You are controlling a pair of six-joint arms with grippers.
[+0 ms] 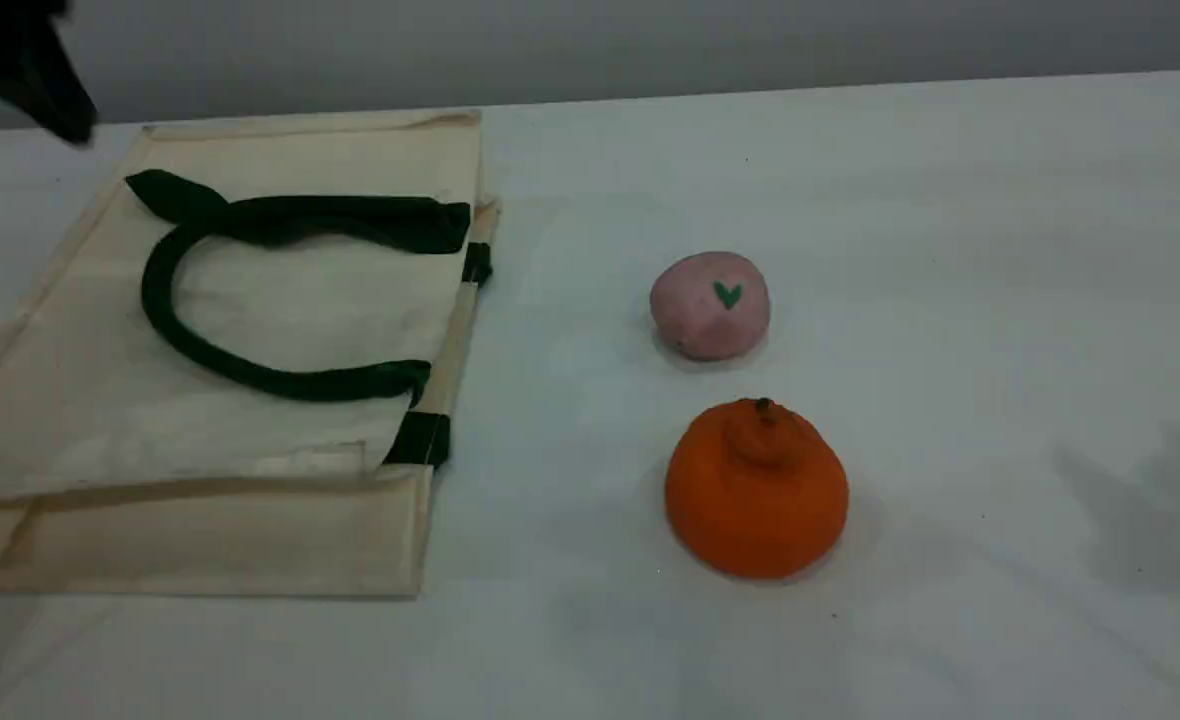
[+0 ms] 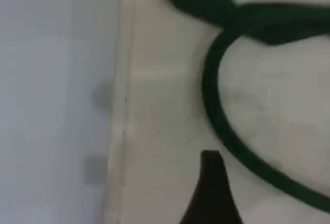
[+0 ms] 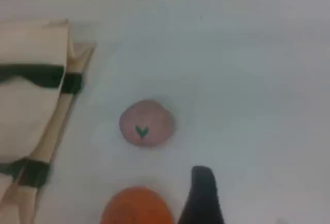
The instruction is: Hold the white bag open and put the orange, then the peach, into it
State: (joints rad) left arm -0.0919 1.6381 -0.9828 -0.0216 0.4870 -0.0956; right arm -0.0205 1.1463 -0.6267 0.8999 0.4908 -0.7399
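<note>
The white bag [image 1: 280, 310] lies flat and closed on the table's left side, its dark green handle [image 1: 157, 300] looped on top and its mouth facing right. To its right sits the pink peach [image 1: 710, 305], with the orange [image 1: 756, 488] in front of it. My left gripper [image 1: 20, 75] is a dark blur at the top left corner, above the bag's far left edge. Its fingertip [image 2: 211, 188] hovers over the canvas [image 2: 160, 105] beside the handle [image 2: 211, 105], holding nothing. My right fingertip [image 3: 202, 195] hangs just right of the orange [image 3: 135, 207], below the peach [image 3: 146, 122], also empty.
The white table [image 1: 1000, 300] stretches bare to the right of the fruits, with a faint shadow at its right edge. A grey wall [image 1: 650, 40] runs behind the table's far edge. The bag's green tabs [image 3: 36, 172] mark its mouth edge.
</note>
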